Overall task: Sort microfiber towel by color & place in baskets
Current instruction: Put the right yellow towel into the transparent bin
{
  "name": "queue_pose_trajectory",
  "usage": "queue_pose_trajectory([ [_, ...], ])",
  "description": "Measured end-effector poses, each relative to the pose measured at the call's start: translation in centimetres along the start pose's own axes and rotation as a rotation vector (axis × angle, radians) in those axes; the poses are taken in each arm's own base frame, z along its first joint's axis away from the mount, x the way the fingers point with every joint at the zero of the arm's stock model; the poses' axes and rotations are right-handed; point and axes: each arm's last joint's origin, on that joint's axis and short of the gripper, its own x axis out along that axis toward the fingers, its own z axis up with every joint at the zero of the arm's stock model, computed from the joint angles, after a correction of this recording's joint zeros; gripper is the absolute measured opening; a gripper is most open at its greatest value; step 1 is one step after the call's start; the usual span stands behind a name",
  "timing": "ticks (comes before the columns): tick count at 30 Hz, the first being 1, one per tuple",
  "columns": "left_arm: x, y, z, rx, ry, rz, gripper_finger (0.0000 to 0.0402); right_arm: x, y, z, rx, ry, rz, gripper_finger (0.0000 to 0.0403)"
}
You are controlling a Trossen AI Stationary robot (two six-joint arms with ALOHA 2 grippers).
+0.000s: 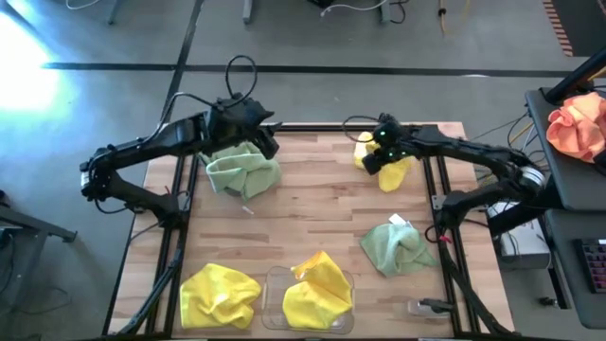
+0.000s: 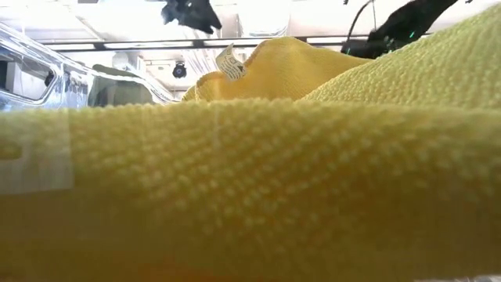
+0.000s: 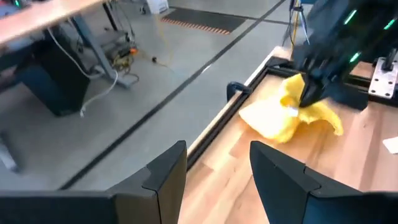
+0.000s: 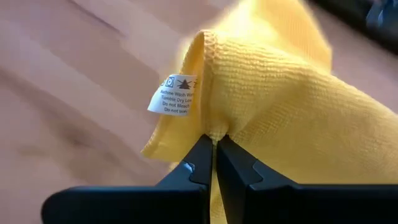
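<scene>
The high view showed the right gripper point(image 1: 376, 156) at the far right part of the wooden table point(image 1: 312, 204), clenched on a yellow towel point(image 1: 390, 170) that hung bunched beneath it; the right wrist view confirmed the two dark fingers point(image 4: 202, 165) pressed together on a fold of that yellow cloth point(image 4: 280, 106), just beside its white care label point(image 4: 173, 94). The left gripper point(image 1: 267, 142) sat at the far left part of the table, high above a crumpled sage green towel point(image 1: 243, 170), and its jaws stood apart with nothing between them, as the left wrist view showed point(image 3: 217, 180). A second green towel point(image 1: 398, 246) lay on the right side of the table. At the near edge, one yellow towel point(image 1: 220, 296) lay on the wood beside the clear basket point(image 1: 275, 284), which held another yellow towel point(image 1: 318, 292).
</scene>
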Motion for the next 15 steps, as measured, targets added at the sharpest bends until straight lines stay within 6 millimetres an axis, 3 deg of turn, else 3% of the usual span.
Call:
queue_pose_trajectory([
  [6, 1.5, -0.5, -3.0, -0.075, 0.092, 0.016, 0.0162, -5.6, 1.5, -0.3, 0.048, -0.188, 0.206, 0.0009],
  [15, 3.0, -1.1, -6.8, -0.188, 0.196, 0.043, 0.0162, -13.6, 4.8, -1.0, -0.013, -0.381, 0.458, 0.0009],
])
